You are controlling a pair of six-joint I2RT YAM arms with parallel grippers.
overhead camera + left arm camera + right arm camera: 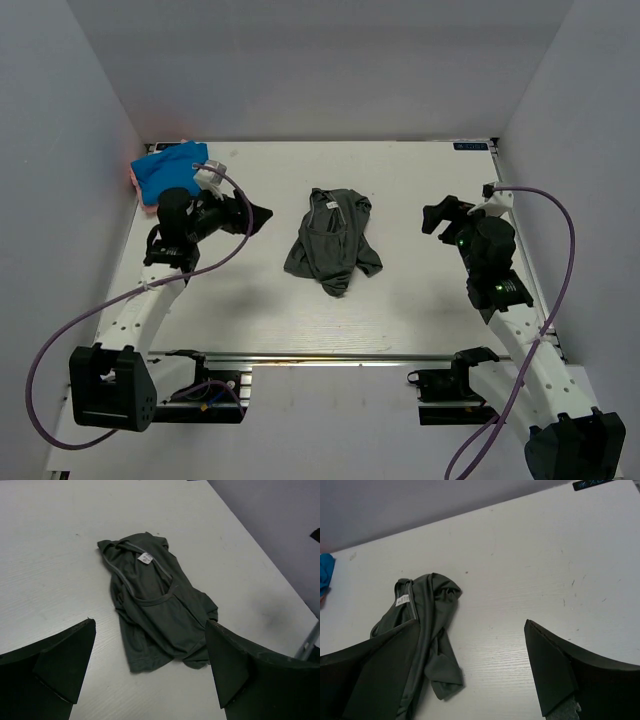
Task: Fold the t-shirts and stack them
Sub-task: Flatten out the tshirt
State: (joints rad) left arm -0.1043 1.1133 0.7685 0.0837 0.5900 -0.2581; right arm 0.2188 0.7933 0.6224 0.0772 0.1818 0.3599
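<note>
We see dark grey-green t-shirt (332,240) lying crumpled mid-table (420,290), white neck label (145,557) facing up, apart from both arms. Left gripper (258,216) released, jaws spread wide, near shirt's left side. Right gripper (437,217) likewise released, grasping nothing, to shirt's right. Blue t-shirt (168,168) folded at far left corner, edge of salmon-pink t-shirt (134,178) showing beside it.

The flat white grained tabletop (420,300) is being lit brightly and evenly from overhead. Soft-edged grey shadows are being thrown across its near left part. Fold detail in the crumpled dark grey-green cloth t-shirt (332,240) is staying readable. In the wrist views, the near black wedge-shaped fingers (55,670) are being rendered as flat silhouettes.
</note>
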